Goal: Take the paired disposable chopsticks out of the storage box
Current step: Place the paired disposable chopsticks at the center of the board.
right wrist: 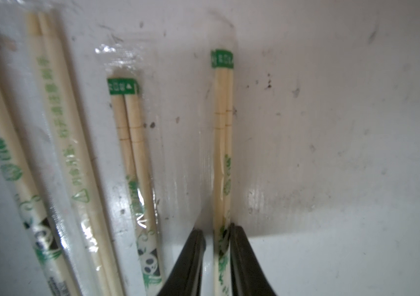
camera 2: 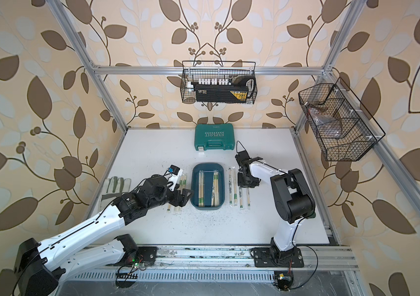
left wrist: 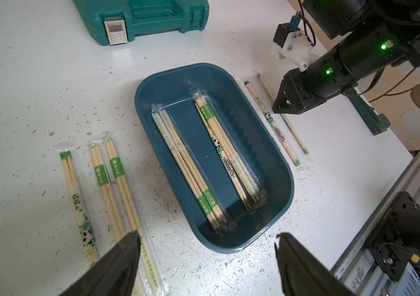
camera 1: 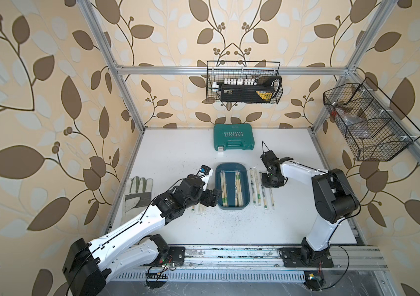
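White scuffed tabletop (camera 1: 178, 230), framed in aluminium profile against leaf-pattern wallpaper, carries the storage box (left wrist: 268, 143) at centre. Two bundles of paired disposable chopsticks (left wrist: 188, 169) lie lengthwise inside it, one along each long wall. Further pairs lie on the tabletop on both sides of the box. Each pair consists of two pale wooden sticks in a narrow clear wrapper with green bands and small print.

Expect low weight, stiff sticks and a slippery, crinkling film. Grip across the sticks near mid-length, not on the loose wrapper ends.

Left gripper (left wrist: 207, 234): fingers spread wide, empty, poised beside the box's near left corner.

Right gripper (right wrist: 216, 230): fingers narrowly apart astride one pair (right wrist: 223, 153) lying on the tabletop. It is not clamped.
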{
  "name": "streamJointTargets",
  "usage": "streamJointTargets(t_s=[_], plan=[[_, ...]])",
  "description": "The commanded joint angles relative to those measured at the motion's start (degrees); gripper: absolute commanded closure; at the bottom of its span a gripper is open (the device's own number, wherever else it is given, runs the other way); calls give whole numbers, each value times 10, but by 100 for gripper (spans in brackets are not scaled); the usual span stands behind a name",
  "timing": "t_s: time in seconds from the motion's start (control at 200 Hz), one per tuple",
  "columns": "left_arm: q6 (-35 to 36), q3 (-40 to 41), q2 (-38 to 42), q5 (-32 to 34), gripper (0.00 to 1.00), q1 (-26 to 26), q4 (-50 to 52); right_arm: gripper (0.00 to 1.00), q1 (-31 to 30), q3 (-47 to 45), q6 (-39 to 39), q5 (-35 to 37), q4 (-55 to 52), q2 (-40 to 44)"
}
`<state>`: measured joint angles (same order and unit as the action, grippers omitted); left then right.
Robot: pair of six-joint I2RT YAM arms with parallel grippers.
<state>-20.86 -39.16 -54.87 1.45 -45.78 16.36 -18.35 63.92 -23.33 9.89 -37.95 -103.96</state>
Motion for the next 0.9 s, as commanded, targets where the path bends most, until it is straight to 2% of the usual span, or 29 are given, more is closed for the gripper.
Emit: streamJointTargets(t_s=[0.0,0.11,0.321,0.591,0.897], plan=[[12,-12,2,10,13,-2,1,72,-5,-5,-8,-16,-20,-31],[11,-10,-1,9,13,-1,0,66,-5,-5,-8,-16,-20,-24],[7,-10,-5,12,13,-1,2,65,-5,-4,-6,-24,-26,-14],[4,-21,3,6,13,-1,5,58,-5,16,-1,-34,-61,25],[-22,-61,-39,31,14,-2,34,53,-5,40,24,-37,-120,134]])
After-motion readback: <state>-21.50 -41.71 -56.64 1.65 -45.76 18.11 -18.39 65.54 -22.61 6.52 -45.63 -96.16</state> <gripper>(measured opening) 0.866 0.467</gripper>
